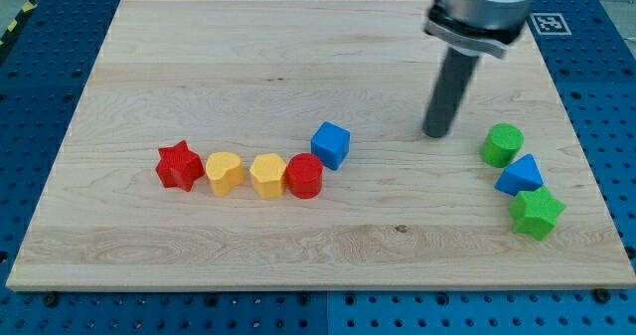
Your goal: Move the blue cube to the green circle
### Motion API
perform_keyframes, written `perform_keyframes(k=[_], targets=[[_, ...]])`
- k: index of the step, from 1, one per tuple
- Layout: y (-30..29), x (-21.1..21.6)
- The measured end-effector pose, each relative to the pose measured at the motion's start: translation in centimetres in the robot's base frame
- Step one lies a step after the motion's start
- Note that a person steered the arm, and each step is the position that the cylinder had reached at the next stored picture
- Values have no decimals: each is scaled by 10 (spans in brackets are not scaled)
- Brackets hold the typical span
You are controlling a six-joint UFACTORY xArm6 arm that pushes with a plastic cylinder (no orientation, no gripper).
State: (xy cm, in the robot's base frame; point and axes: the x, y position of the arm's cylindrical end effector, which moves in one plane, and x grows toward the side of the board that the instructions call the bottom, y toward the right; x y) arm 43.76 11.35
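The blue cube sits near the middle of the wooden board, touching the red cylinder at its lower left. The green circle, a green cylinder, stands at the view's right. My tip rests on the board between them, well to the right of the blue cube and a short way left of the green cylinder. It touches no block.
A row runs left from the blue cube: red cylinder, yellow hexagon, yellow heart, red star. Below the green cylinder lie a blue triangular block and a green star. The board's right edge is close.
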Motion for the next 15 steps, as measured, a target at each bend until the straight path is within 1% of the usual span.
perform_keyframes(k=[1,2,3,4,5,6,8,10,12,14,15], targets=[[-82,-11],[-181,-11],[-230,-5],[-230,11],[-226,14],[-207,16],[-138,21],[-129,39],[-90,53],[-76,86],[-53,88]])
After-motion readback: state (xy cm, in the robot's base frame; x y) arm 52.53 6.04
